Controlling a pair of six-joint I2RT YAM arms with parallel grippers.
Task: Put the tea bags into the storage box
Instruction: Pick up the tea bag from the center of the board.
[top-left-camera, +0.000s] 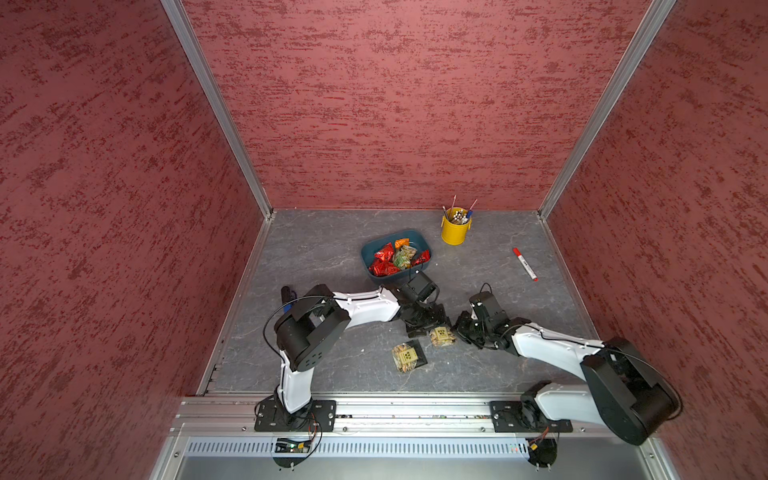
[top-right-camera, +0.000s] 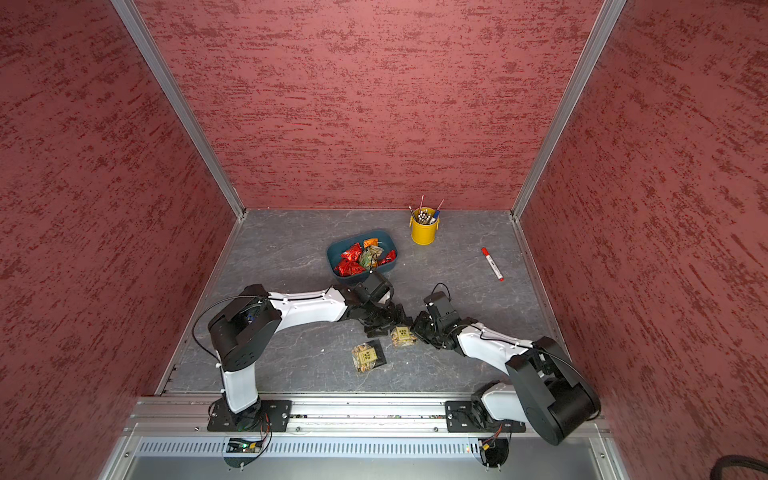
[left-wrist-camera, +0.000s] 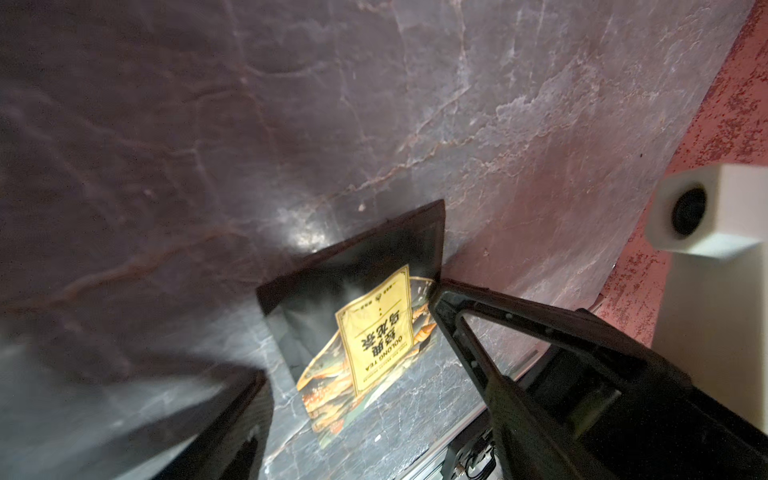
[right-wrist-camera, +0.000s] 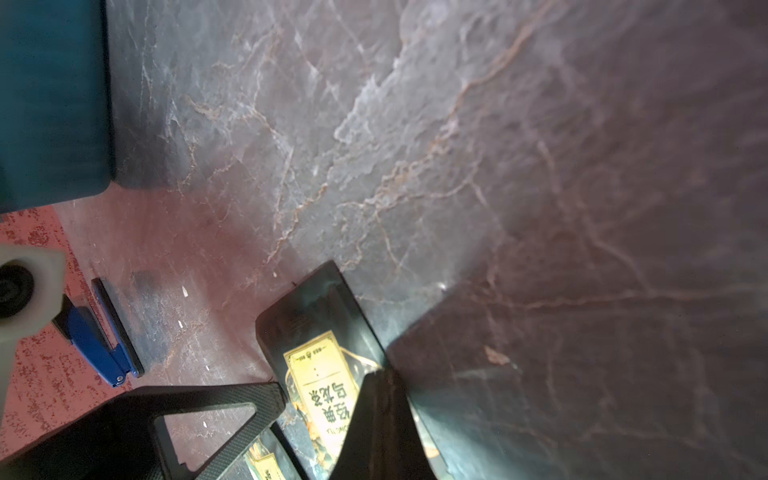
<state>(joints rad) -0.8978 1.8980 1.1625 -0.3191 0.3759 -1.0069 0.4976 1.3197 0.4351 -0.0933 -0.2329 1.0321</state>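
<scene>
With the right gripper (right-wrist-camera: 328, 386) pinched on the tan-label pouch (top-left-camera: 441, 336), in front of the storage box (top-left-camera: 366, 254), centre the wide-spread left gripper (left-wrist-camera: 347, 334) across it. Close fully before releasing right.

White arm shells (top-left-camera: 365, 307), bulky black joints (top-left-camera: 309, 332), carbon-weave pincers (left-wrist-camera: 347, 332) (right-wrist-camera: 328, 382), screwed black baseplates (top-left-camera: 324, 413).

Teal storage box (top-left-camera: 366, 254); red and orange foil sachets (top-left-camera: 384, 252); black, tan-labelled tea pouch (top-left-camera: 441, 336); yellow pencil cup (top-left-camera: 455, 233); grey veined tabletop (top-left-camera: 316, 249).
</scene>
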